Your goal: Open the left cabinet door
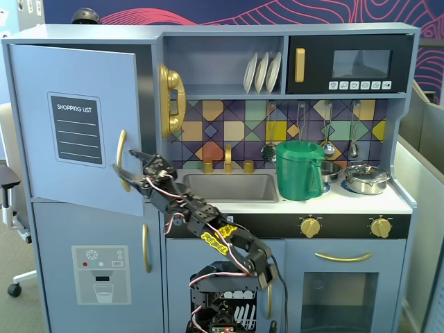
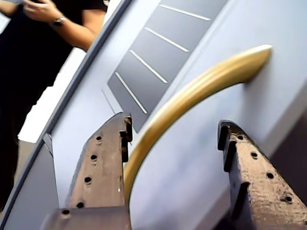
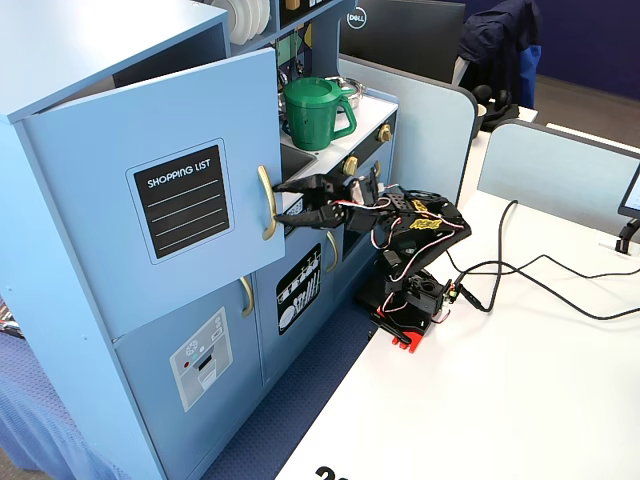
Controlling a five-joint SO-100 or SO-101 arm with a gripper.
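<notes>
Already partly ajar, the left cabinet door [image 1: 73,125] could stall if the spread, ungripping claw [image 3: 283,202] slips off its gold handle [image 2: 192,96].

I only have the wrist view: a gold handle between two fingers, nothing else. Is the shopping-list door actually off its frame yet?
Observer: Yes. In a fixed view the left cabinet door stands swung out, with a dark gap showing behind its top edge.
Operator: Are my fingers closed on the handle?
Observer: No. The gripper is open, one finger above and one below, around the lower part of the gold handle.
Operator: Anything beside the door I might catch?
Observer: A gold toy phone hangs just right of the door's edge in a fixed view, above the arm.
</notes>
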